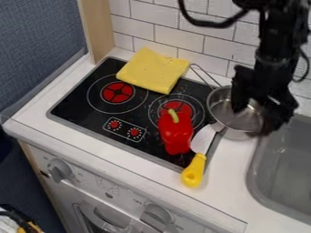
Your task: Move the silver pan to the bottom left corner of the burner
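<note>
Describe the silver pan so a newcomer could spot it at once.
Find the black stovetop and go to its right side, toward the gray sink. The pan is there, round and shiny, its looped wire handle pointing toward the tiled wall. Unlike the red pepper and yellow-handled knife nearby, it is an open metal bowl shape.

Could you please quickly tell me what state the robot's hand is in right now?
Hand: at the right side of the silver pan; it is open, not closed on the pan.
</note>
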{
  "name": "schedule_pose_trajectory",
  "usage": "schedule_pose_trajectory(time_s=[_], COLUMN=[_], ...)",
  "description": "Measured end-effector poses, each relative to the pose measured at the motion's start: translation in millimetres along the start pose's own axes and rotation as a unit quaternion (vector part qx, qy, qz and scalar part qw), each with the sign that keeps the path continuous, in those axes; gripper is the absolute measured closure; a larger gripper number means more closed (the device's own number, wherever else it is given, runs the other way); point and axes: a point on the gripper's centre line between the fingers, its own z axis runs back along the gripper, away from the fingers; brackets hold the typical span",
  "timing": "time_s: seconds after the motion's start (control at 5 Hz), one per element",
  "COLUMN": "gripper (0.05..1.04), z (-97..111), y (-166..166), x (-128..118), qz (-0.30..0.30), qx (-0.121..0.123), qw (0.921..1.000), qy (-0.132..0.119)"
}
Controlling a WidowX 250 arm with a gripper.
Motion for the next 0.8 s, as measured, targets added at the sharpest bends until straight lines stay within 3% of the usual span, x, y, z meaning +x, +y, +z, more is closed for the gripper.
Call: schedule_pose_trajectory(time_s=[0.2, 0.4, 0.8], gripper=[0.083, 0.139, 0.725], z=[-5.4, -11.9, -13.4], y=[-6.6, -6.4, -8.7], x=[3.9, 6.0, 6.0], qz=[-0.017, -0.017, -0.006], qx=[0.034, 0.048, 0.042], qw=[0.9986, 0.9965, 0.997], qy=[0.037, 0.067, 0.065])
